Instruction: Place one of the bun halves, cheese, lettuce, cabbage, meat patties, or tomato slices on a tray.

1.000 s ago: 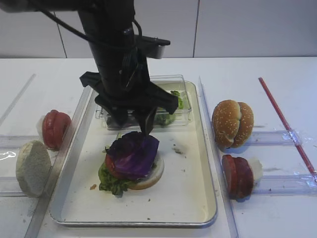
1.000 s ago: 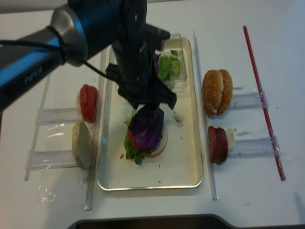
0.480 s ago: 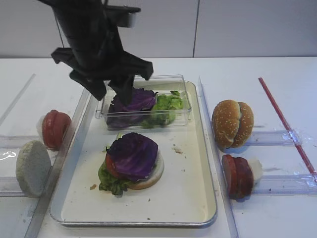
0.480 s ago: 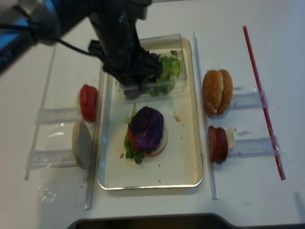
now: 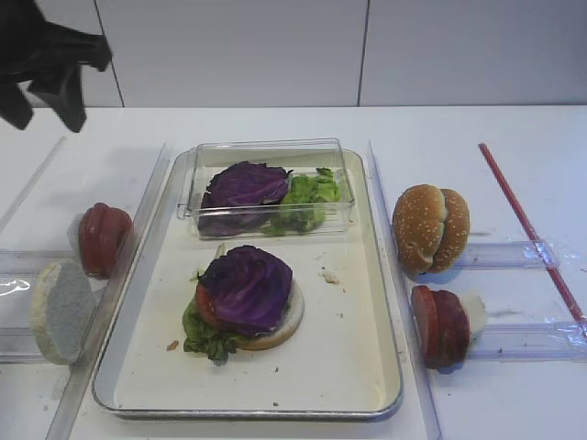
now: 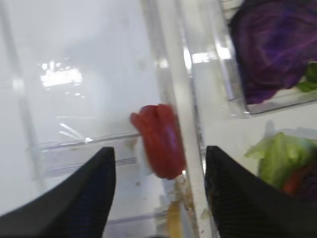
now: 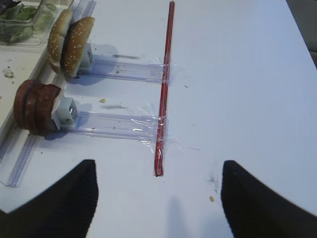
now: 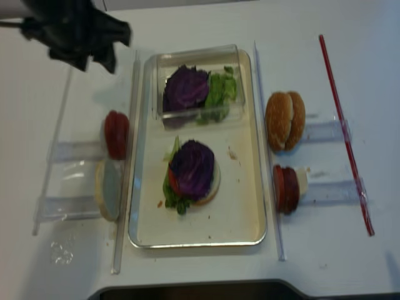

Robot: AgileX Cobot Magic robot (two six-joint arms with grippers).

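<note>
On the cream-white tray lies a stack: a bun half, lettuce, a tomato slice and a purple cabbage leaf on top, also in the overhead view. My left gripper hangs high at the far left, off the tray, open and empty. Its wrist view looks down between the jaws at the upright tomato slices on the left rack. My right gripper stands open over bare table, right of the meat patties and bun halves.
A clear plastic box at the tray's far end holds more cabbage and lettuce. Left racks carry tomato slices and a bun half. A red straw lies taped at the right.
My left gripper has lifted away from the stack and swung up to the far left, beyond the tray. The cabbage leaf stays on top of the stack.
</note>
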